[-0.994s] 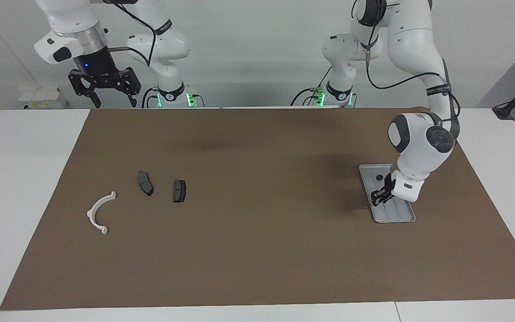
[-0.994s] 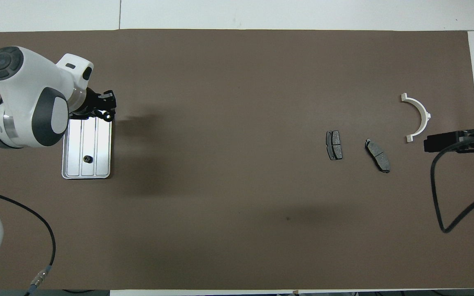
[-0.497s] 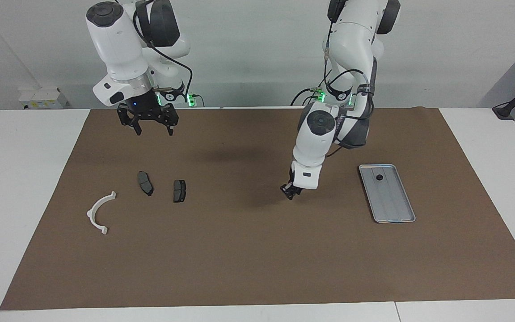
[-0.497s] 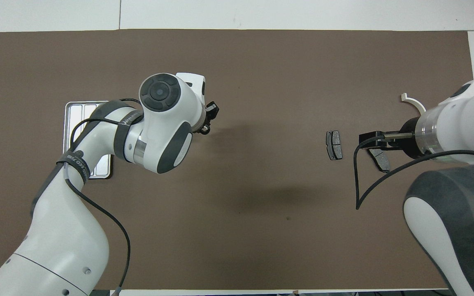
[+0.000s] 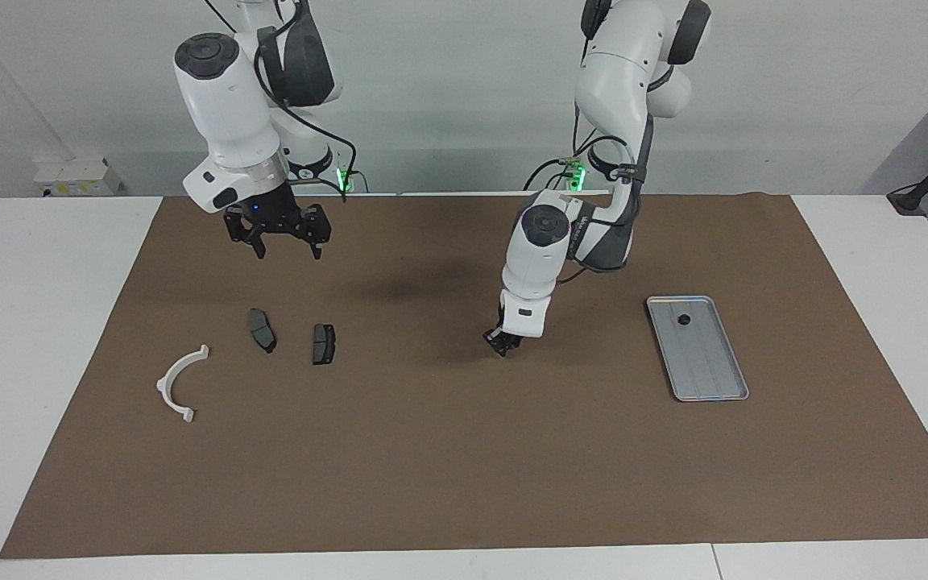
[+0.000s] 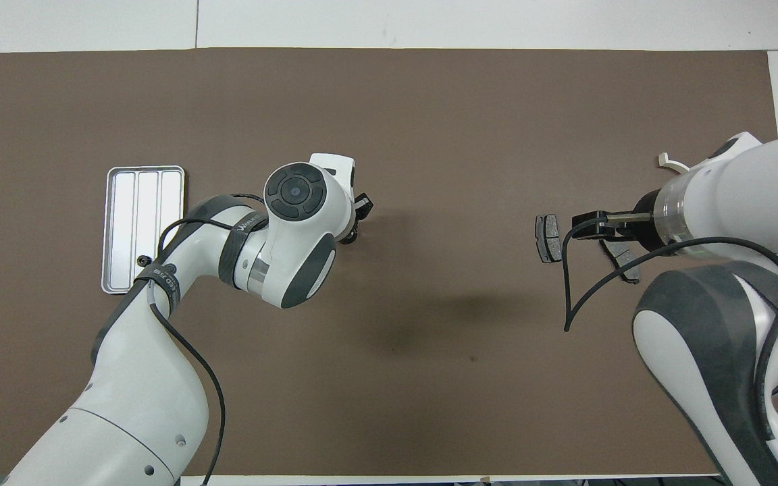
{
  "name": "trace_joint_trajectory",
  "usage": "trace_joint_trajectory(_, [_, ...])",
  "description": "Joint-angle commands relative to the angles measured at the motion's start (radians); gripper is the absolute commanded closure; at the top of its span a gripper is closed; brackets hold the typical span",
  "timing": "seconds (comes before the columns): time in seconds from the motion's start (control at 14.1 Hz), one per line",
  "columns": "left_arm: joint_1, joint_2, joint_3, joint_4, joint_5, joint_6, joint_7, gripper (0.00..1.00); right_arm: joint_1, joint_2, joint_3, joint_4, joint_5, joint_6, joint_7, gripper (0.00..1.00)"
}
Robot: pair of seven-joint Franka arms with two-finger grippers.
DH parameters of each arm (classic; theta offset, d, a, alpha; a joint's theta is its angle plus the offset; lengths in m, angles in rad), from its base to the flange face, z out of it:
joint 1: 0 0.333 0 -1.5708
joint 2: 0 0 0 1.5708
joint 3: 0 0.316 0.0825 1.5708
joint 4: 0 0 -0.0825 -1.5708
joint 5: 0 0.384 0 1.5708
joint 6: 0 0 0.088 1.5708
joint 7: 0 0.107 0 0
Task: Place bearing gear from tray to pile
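Note:
The silvery tray (image 5: 710, 366) lies on the brown mat at the left arm's end; it also shows in the overhead view (image 6: 146, 202). One small dark bearing gear (image 5: 683, 320) sits in it at the end nearer the robots (image 6: 142, 260). My left gripper (image 5: 503, 343) hangs low over the mat's middle, away from the tray, shut on a small dark round part that shows at its tips in the overhead view (image 6: 355, 226). The pile is a white half-ring bracket (image 5: 178, 385) and two dark pads (image 5: 263, 330) (image 5: 323, 344). My right gripper (image 5: 288, 251) is open in the air, over the mat beside the pads.
The brown mat (image 5: 464, 467) covers most of the white table. In the overhead view the right arm covers most of the white bracket (image 6: 666, 160) and part of one pad (image 6: 625, 262); the other pad (image 6: 548, 237) shows whole.
My left gripper left the tray and moved over the mat's middle toward the pile. My right arm swung in from the table's edge and came lower over the pads.

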Motion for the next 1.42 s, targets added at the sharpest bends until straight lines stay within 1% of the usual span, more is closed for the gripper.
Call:
trace_joint_trajectory(0.0, [-0.004, -0.018, 0.008, -0.015, 0.017, -0.001, -0.008, 0.14, 0.026, -0.008, -0.001, -0.020, 0.028, 0.026, 0.048, 0.00])
trace_joint_trajectory(0.07, [-0.004, -0.020, 0.009, -0.002, 0.025, -0.036, -0.008, 0.00, 0.045, -0.003, -0.001, -0.020, 0.028, 0.034, 0.076, 0.00])
trace_joint_trajectory(0.14, [-0.001, -0.024, 0.011, 0.020, 0.043, -0.083, -0.006, 0.00, 0.054, 0.004, -0.003, -0.020, 0.028, 0.048, 0.097, 0.00])
trace_joint_trajectory(0.21, [0.011, -0.044, 0.013, 0.022, 0.051, -0.114, 0.003, 0.00, 0.057, 0.007, -0.001, -0.020, 0.028, 0.060, 0.119, 0.00])
trace_joint_trajectory(0.28, [0.042, -0.092, 0.013, 0.006, 0.051, -0.131, 0.024, 0.00, 0.069, 0.013, -0.001, -0.020, 0.028, 0.063, 0.133, 0.00])
trace_joint_trajectory(0.43, [0.127, -0.188, 0.013, -0.080, 0.051, -0.148, 0.224, 0.00, 0.094, 0.033, -0.001, -0.020, 0.028, 0.086, 0.200, 0.00])
trace_joint_trajectory(0.57, [0.238, -0.247, 0.011, -0.168, 0.051, -0.159, 0.453, 0.00, 0.141, 0.073, -0.001, -0.018, 0.028, 0.130, 0.321, 0.00])
trace_joint_trajectory(0.71, [0.330, -0.259, 0.013, -0.200, 0.051, -0.161, 0.677, 0.00, 0.192, 0.124, -0.001, -0.014, 0.028, 0.181, 0.428, 0.00])
trace_joint_trajectory(0.85, [0.417, -0.271, 0.013, -0.238, 0.051, -0.147, 0.837, 0.00, 0.242, 0.188, -0.001, 0.003, 0.026, 0.229, 0.529, 0.00])
trace_joint_trajectory(0.99, [0.480, -0.285, 0.011, -0.272, 0.051, -0.131, 0.928, 0.00, 0.299, 0.263, -0.001, 0.044, 0.013, 0.252, 0.623, 0.00])
trace_joint_trajectory(1.14, [0.520, -0.293, 0.011, -0.309, 0.051, -0.080, 1.017, 0.00, 0.351, 0.358, -0.003, 0.131, 0.008, 0.249, 0.724, 0.00])
trace_joint_trajectory(1.28, [0.540, -0.307, 0.013, -0.353, 0.051, -0.038, 1.029, 0.05, 0.382, 0.423, -0.003, 0.213, 0.006, 0.229, 0.748, 0.00])
trace_joint_trajectory(1.35, [0.543, -0.308, 0.013, -0.364, 0.051, -0.033, 1.037, 0.05, 0.402, 0.461, -0.004, 0.257, 0.005, 0.201, 0.752, 0.00])
